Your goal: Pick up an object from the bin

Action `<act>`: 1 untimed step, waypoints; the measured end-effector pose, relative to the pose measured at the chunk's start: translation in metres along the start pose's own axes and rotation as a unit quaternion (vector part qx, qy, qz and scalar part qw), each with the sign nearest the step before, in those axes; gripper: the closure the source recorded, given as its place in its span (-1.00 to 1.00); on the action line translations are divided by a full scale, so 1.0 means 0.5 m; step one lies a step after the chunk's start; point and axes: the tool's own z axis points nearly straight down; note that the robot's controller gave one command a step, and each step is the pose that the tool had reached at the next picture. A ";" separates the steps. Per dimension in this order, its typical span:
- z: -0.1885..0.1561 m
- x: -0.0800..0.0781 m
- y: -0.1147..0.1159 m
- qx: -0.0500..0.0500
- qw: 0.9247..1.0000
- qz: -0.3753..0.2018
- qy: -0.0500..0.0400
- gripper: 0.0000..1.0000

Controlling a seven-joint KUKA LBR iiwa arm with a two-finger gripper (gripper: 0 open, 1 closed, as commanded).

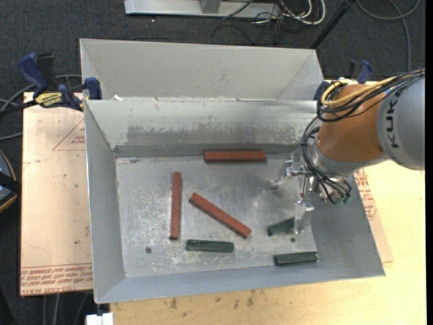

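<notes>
My gripper (300, 217) is down near the bin floor in the right part of the bin. Its lower end is right beside a short dark green bar (279, 229), which lies flat on the floor; whether they touch I cannot tell. Another dark green bar (295, 258) lies just below it, near the bin's front wall. A long red-brown bar (219, 214) lies diagonally to the left of the gripper, in the middle of the floor.
A third dark green bar (210, 246) lies at the front centre. One red-brown bar (176, 205) lies upright on the left. Another (235, 156) rests along the back wall. The arm with its orange cover and cables hangs over the bin's right wall.
</notes>
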 end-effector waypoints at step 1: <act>0.021 0.050 0.049 0.002 0.995 -0.096 -0.007 1.00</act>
